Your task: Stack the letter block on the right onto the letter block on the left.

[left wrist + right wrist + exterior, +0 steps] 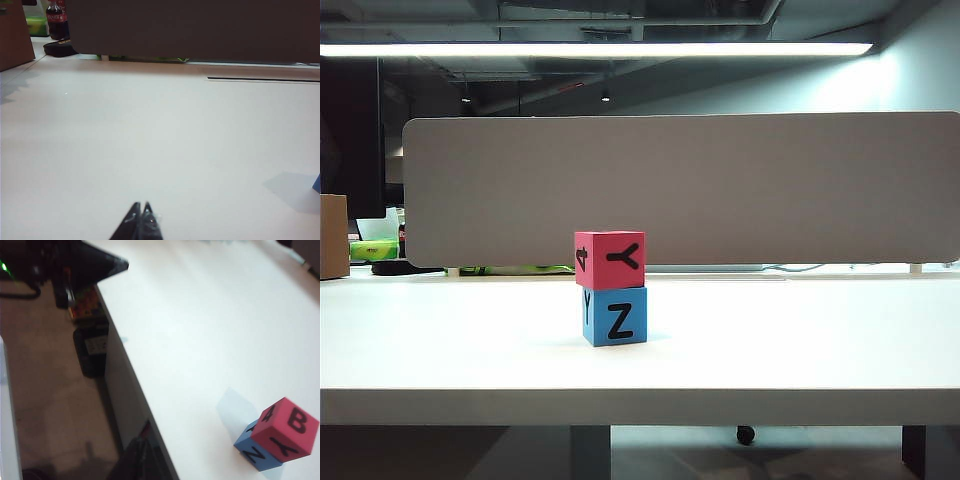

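White table (440, 340): red block (610, 259) rests squarely atop blue block (615, 316), mid-table. Both look light, rigid, best pinched on opposite flat sides. Left gripper (139, 220) and right gripper (142, 452): jaws closed, empty, well apart from the stack.

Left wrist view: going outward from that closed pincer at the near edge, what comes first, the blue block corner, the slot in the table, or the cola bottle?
From the shut left gripper, low over the table:
1. Blue block, only a corner showing at the picture's edge, to one side.
2. Slot, a dark line across the table near its far edge.
3. Cola bottle, beyond the table's far corner, on the opposite side from the block.
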